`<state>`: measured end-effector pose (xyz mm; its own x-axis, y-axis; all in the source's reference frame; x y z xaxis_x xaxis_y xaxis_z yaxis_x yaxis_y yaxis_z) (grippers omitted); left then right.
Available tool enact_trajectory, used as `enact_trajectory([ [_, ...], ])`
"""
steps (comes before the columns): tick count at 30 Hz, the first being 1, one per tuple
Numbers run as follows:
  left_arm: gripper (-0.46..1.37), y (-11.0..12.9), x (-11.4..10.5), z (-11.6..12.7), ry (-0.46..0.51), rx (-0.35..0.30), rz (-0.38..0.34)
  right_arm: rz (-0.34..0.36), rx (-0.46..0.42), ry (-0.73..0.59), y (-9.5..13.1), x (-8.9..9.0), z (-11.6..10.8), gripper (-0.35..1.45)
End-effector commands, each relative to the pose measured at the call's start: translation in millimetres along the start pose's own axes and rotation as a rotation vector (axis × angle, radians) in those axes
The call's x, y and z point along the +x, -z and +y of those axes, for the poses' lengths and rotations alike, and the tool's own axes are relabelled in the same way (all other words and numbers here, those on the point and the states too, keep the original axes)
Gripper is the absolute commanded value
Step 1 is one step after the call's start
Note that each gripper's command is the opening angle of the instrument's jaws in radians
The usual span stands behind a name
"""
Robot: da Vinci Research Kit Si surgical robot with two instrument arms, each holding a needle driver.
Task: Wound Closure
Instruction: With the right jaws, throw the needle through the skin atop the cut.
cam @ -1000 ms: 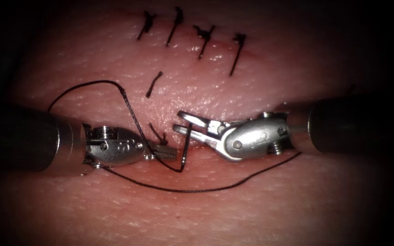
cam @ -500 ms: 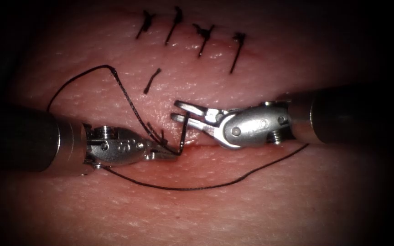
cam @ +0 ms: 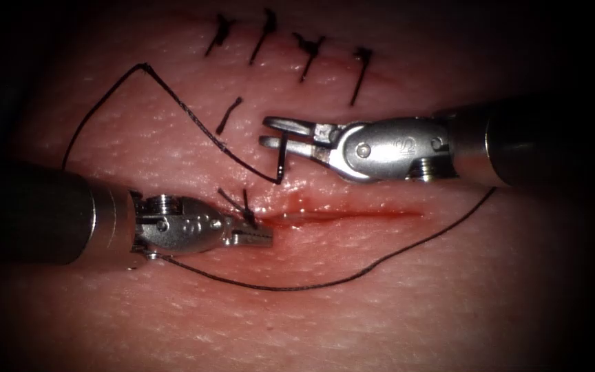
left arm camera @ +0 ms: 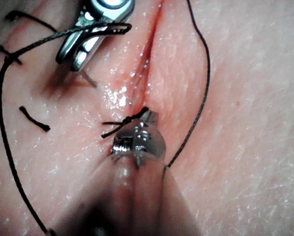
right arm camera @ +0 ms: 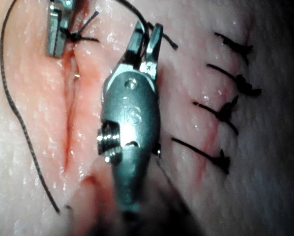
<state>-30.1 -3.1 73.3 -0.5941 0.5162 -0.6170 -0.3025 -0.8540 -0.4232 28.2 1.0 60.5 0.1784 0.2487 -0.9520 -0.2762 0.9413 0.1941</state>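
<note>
Right tool (cam: 273, 133) sits above the cut (cam: 352, 215), jaws parted in a loop of the thread (cam: 194, 120), which drapes across the tissue (cam: 380, 303). Left tool (cam: 259, 238), jaws together on nothing, rests beside the knot (cam: 244, 205). Four finished stitches (cam: 308, 55) line up beyond.

Black thread (cam: 194, 124), pink tissue (cam: 380, 303), red cut (cam: 352, 215).

We see the cut (cam: 352, 215) from above and in front — both wrist views look along their shafts, close, sharing it.
</note>
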Motion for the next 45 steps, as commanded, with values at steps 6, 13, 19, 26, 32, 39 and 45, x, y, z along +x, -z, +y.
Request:
enact_trajectory([
  [6,-0.35,-0.1,0.0,0.1,0.000,-0.010,-0.004,-0.033,-0.039,-0.169,-0.3,0.1,0.5,-0.35],
  [13,-0.35,-0.1,0.1,0.1,0.000,-0.010,-0.004,-0.113,-0.002,-0.412,0.0,-1.2,-0.8,-0.35],
  [19,-0.35,-0.1,0.1,0.1,0.000,-0.010,-0.004,-0.139,0.007,-0.343,0.2,-1.1,-0.2,-0.35],
  [26,-0.35,-0.1,0.0,0.1,0.000,-0.009,-0.004,-0.099,-0.013,-0.091,0.0,0.7,1.3,-0.35],
  [32,-0.35,-0.1,0.0,0.1,0.000,-0.009,-0.004,-0.074,-0.026,0.026,-0.1,1.1,1.8,-0.35],
  [39,-0.35,-0.1,0.0,0.1,0.000,-0.009,-0.004,-0.067,-0.039,0.042,-0.2,1.2,2.3,-0.35],
  [45,-0.35,-0.2,0.0,0.1,0.000,-0.009,-0.004,-0.071,-0.040,0.042,-0.3,1.6,2.7,-0.35],
])
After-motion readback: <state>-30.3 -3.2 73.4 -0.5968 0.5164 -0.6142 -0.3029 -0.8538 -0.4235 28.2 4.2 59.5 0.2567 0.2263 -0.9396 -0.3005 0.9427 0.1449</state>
